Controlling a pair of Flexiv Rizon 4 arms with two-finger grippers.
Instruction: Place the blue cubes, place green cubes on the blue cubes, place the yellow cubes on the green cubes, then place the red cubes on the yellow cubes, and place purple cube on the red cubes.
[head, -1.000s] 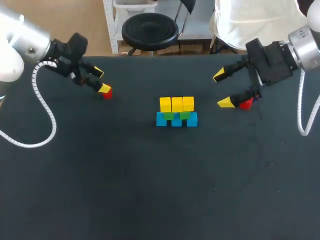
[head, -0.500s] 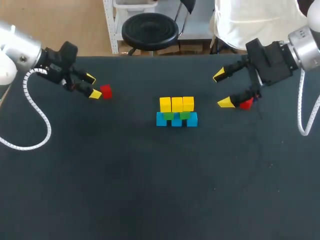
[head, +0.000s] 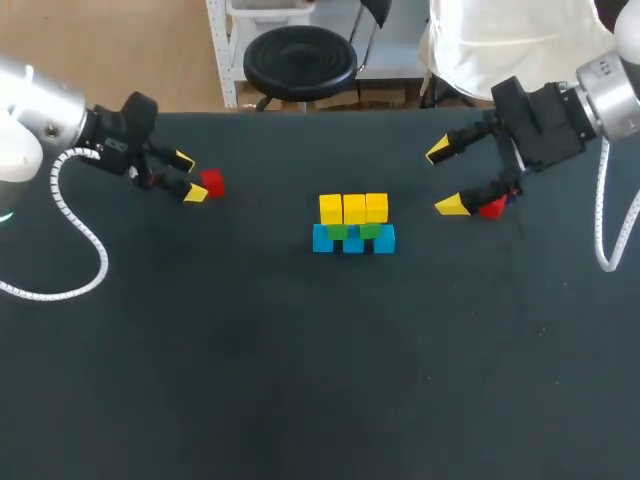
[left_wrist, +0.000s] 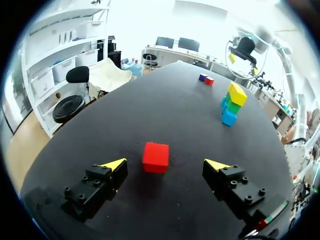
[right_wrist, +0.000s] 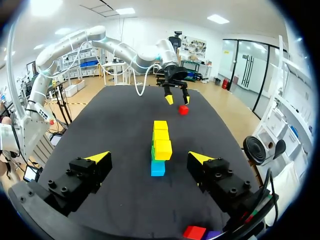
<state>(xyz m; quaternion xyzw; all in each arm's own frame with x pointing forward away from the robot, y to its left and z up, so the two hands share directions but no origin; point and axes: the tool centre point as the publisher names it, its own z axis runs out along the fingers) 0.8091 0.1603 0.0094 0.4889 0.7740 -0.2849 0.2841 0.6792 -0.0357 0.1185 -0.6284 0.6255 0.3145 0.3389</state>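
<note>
- Left claw is open wide and held low, one finger to each side of a red cube that sits just ahead between the tips, untouched, so it looks lined up for a grasp
- Right claw is also open and holds nothing; a second red cube and a purple cube lie behind its fingers, under the wrist
- Ahead of the right claw stands the stack of blue cubes, green cubes and yellow cubes, its top bare for the red layer
</note>
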